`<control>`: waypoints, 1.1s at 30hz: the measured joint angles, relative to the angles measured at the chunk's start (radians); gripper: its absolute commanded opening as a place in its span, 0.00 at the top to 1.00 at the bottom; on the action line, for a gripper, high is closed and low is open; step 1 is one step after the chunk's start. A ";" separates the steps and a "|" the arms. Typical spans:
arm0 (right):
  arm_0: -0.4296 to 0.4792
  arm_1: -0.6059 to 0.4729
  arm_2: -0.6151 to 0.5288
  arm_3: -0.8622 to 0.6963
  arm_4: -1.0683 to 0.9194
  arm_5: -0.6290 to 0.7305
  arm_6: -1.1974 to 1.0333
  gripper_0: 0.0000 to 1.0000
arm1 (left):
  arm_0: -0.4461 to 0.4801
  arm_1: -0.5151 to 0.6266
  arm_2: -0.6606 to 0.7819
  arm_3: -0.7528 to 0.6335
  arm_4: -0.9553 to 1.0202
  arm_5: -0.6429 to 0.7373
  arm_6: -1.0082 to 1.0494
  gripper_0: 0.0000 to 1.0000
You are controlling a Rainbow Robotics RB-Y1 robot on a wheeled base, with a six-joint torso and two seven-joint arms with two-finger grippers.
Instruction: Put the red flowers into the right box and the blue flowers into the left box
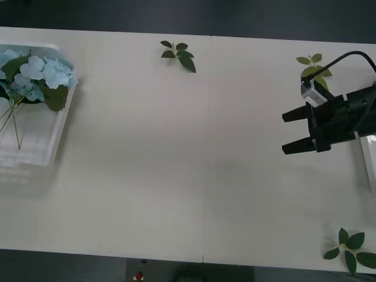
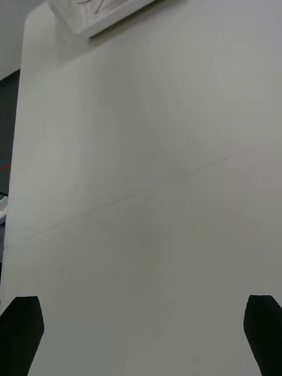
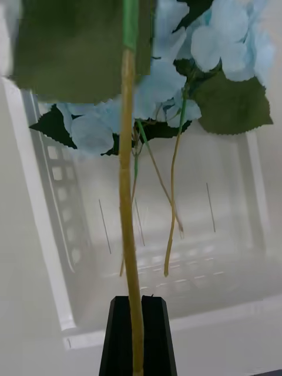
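Counts, front view: one cluster of blue flowers lying in the left box at the upper left of the frame, blooms toward the top of the tray, thin stems trailing down over its floor. Individual blooms too bunched to count. Three bloomless leaf sprigs on the worktop: one top centre, one upper right just behind the right arm, one at the lower right corner. Sliver of the right box rim at the right edge, below the arm.

Right claw: black fingers spread wide, holding nothing, hovering over bare worktop at the right of the frame, pointing left. Its wrist view shows the two fingertips at the bottom corners, well apart.

Left claw: in its wrist view the black fingers are clenched on one long yellow-green stem that runs up the frame to a large leaf, above the ribbed tray and the blue blooms.

No readable writing or labels.
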 measured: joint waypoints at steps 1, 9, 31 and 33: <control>0.000 0.000 0.000 0.000 0.008 0.000 0.000 0.00 | 0.000 0.004 -0.025 0.017 0.017 -0.019 0.000 1.00; 0.000 0.000 0.000 -0.001 0.041 0.000 0.000 0.00 | -0.003 0.038 -0.331 0.172 0.274 -0.264 0.000 1.00; 0.000 0.000 0.000 -0.001 0.041 0.000 0.000 0.00 | -0.085 0.133 -0.714 0.149 0.417 -0.469 0.118 0.00; 0.000 0.000 0.000 -0.001 0.041 0.000 0.000 0.00 | -0.085 0.133 -0.725 0.149 0.417 -0.490 0.118 0.00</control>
